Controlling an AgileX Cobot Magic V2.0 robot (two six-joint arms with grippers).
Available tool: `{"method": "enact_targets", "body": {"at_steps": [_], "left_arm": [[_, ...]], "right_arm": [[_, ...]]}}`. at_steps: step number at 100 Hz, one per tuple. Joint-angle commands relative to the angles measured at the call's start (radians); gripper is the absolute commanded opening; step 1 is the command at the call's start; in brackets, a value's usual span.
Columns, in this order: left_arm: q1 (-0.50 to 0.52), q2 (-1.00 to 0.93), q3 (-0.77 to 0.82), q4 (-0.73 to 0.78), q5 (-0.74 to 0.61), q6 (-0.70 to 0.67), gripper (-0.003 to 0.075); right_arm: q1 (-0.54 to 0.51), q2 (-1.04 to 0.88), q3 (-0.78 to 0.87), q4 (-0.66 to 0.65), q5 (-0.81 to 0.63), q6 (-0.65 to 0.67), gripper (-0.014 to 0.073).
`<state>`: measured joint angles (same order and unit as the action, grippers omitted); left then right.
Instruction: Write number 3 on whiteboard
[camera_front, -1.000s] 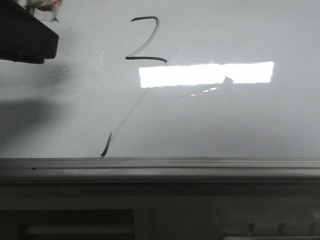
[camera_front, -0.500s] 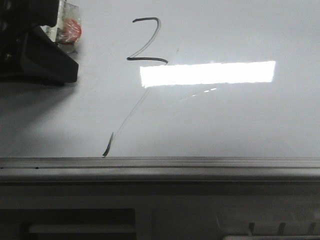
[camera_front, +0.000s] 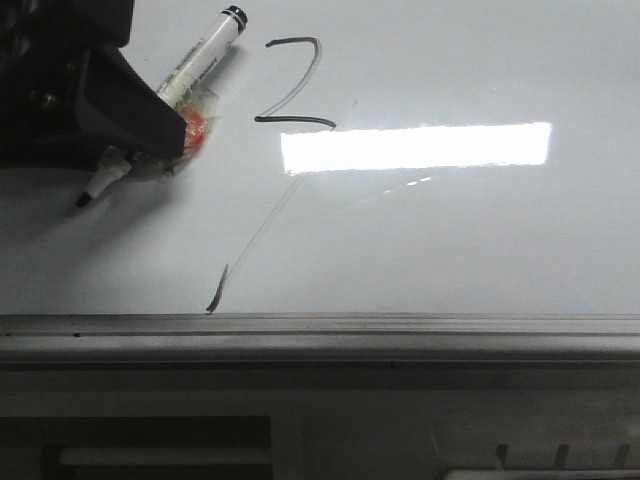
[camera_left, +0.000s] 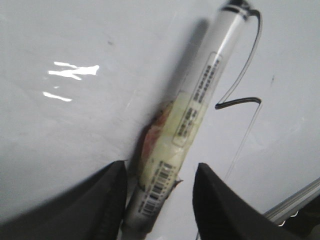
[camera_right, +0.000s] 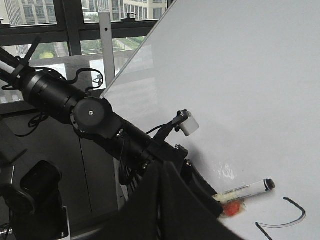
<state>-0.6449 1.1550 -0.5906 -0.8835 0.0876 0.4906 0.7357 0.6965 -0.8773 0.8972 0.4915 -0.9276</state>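
Marker pen lying flat on whiteboard, far-left part of the front view. Long axis diagonal: black end cap pointing up and right toward the number 3, dark writing tip pointing down and left. White barrel with printed label and barcode; band of yellowish tape with a red-orange patch wrapped around the middle.

Left gripper spread apart, one black finger on each side of the pen's lower barrel; gaps visible between pads and barrel in the left wrist view, so not clamped. Same gripper dark and bulky at the upper left of the front view, covering part of the barrel.

Number 3 just right of the cap, upper middle of the board. Thin black stroke, angular, more like a "Z": short top bar, slanted faint diagonal, heavier lower bar. Faint thin line trailing down and left from it, ending in a short dark tick just above the grey frame edge.

Bright rectangular reflection just below and right of the lower bar.

Right gripper: only a dark blurred shape at the base of the right wrist view, fingers not distinguishable; state unclear.
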Motion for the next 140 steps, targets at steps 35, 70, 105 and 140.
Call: {"method": "enact_targets", "body": {"at_steps": [35,70,105,140], "left_arm": [[0.016,-0.006,-0.019,0.005,-0.143,-0.003,0.0510],[0.016,-0.365,-0.050,0.113,-0.052,0.003,0.0526],[0.016,-0.884,0.066,0.384,0.254,0.001,-0.0021],[0.016,-1.020,0.215,0.389,0.251,-0.001,-0.0021]], "right_arm": [[-0.007,-0.004,-0.026,0.036,-0.040,0.002,-0.0061],[-0.007,-0.035,0.060,-0.079,-0.120,0.002,-0.0061],[-0.007,-0.336,0.586,0.021,-0.743,0.002,-0.0061],[-0.007,-0.490,0.753,0.097,-0.811,0.002,-0.0061]]}}
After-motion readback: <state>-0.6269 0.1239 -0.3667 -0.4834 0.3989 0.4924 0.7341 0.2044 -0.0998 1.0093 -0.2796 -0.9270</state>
